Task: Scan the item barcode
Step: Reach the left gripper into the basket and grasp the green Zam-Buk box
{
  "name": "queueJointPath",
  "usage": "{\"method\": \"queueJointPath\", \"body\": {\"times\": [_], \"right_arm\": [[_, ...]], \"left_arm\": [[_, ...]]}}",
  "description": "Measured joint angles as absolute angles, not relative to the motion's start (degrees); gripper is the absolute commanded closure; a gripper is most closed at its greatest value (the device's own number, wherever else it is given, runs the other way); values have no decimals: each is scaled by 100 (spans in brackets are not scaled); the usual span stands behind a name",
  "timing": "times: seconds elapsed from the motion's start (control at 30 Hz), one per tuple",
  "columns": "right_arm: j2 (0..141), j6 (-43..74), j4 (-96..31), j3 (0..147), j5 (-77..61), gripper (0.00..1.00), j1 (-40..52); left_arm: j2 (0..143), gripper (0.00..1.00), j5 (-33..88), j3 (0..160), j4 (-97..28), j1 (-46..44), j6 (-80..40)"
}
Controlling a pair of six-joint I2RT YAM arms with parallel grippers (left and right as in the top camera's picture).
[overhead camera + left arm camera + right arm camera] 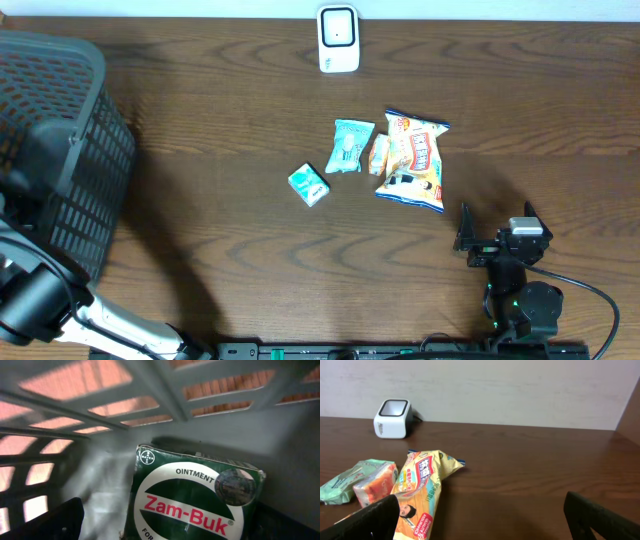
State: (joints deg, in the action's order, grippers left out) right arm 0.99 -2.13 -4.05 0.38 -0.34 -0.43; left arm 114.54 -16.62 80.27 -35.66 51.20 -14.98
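- Down in the basket [60, 400], the box [195, 497] lies against a grey wall, label up and tilted. It is a green carton with a white oval, "Zam-Buk" in red, "OINTMENT" in green, a small round Bayer mark at one corner and a round seal by another.
- Its card faces look smooth and slightly glossy, with sharp edges. No barcode shows on the face in view.
- Of the left hand [45, 155] the wrist view shows both dark fingers [55, 522], one low at the left and one low at the right, beside the box. The fingers stand apart.
- The right hand [480, 502] is spread wide with nothing between its black fingers. It hovers over bare table [220, 90] near the front edge, right of centre.
- The basket is dark plastic lattice with square holes and stands at the table's left end.
- The scanner [338, 40] is a white rounded block with a dark window, upright at the far edge.
- Mid-table lies a cluster. There is a crinkly yellow snack bag [415, 160] with blue ends, an orange packet [379, 154] touching its left side, a teal packet [348, 146] just beside that, and a green-and-white carton [309, 185] a little apart.
- The table is dark brown wood grain.
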Motion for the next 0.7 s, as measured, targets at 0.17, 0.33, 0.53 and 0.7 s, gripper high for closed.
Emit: {"method": "queueJointPath", "body": {"times": [0.17, 0.33, 0.53, 0.7], "right_arm": [[99, -213, -405, 38, -34, 1, -43], [99, -213, -405, 38, -34, 1, -43], [99, -213, -405, 38, -36, 1, -43], [99, -213, -405, 38, -34, 1, -43]], "left_arm": [[11439, 0, -1114, 8029, -3566, 5286, -1496], [11439, 2, -681, 8029, -3564, 5363, -1498], [11439, 7, -355, 8029, -3557, 5382, -1428], [11439, 7, -346, 8027, -3420, 5389, -1205]]}}
